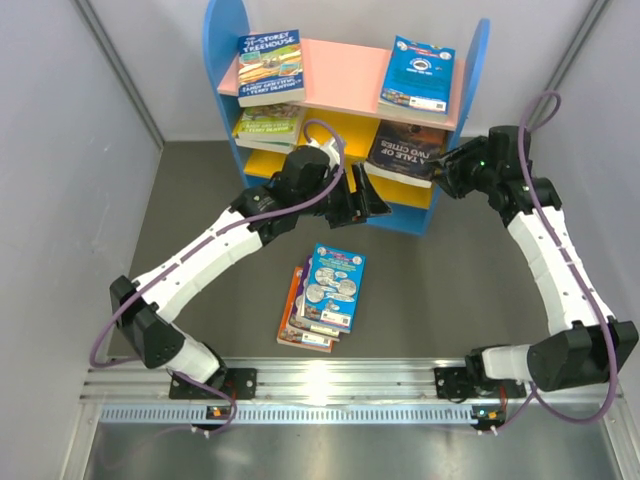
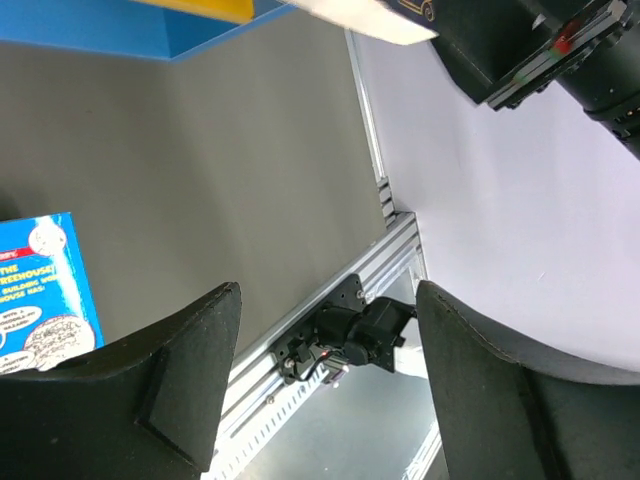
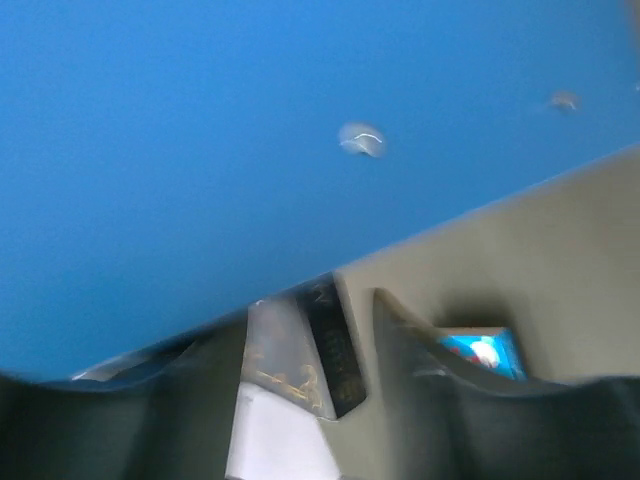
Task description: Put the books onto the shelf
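**Grey bench, white walls, shelf at the back**

The shelf (image 1: 340, 70) stands on the dark grey bench (image 1: 450, 290) between white walls (image 1: 60, 150). Four books lie on its boards, and a stack (image 1: 322, 295) lies on the bench. The left pincer (image 2: 328, 295) gapes, empty. The right pincer (image 1: 440, 175) is beside the dark book (image 1: 408, 148), empty.
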Robot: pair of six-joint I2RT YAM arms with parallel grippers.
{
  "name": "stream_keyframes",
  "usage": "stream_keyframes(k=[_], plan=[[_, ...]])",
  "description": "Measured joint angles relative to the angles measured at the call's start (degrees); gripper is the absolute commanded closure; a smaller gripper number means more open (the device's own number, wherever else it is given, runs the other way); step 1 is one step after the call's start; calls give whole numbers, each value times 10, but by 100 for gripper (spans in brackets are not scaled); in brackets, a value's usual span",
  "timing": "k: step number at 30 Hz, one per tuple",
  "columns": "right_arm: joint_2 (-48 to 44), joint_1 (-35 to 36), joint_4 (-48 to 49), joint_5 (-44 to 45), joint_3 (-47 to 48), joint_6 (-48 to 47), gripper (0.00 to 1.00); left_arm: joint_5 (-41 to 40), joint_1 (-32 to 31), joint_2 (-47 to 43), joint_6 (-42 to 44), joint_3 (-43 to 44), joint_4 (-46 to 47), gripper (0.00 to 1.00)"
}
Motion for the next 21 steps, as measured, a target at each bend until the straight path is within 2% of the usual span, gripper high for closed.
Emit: stream_keyframes(k=[1,3,4,6,13,17,21], plan=[[1,0,-13,10,-1,3,30,0,0,-1,0,-5,0,25],[3,-2,-30,23,-5,3,20,-2,0,-4,2,-16,-1,25],[3,-3,-33,29,-6,2,9,-3,0,-6,2,-21,-2,25],[2,-3,-40,41,-7,0,3,-6,0,-8,4,-25,-10,25],[-40,-9,-60,54,-18,-47,0,-42,0,-34,36,-26,-63,23],[-122,-8,-43,34,-53,-99,0,-84,0,-85,62,-45,-110,22],[-216,3,-5,-23,-115,-149,0,-117,0,-166,73,-116,-142,22]])
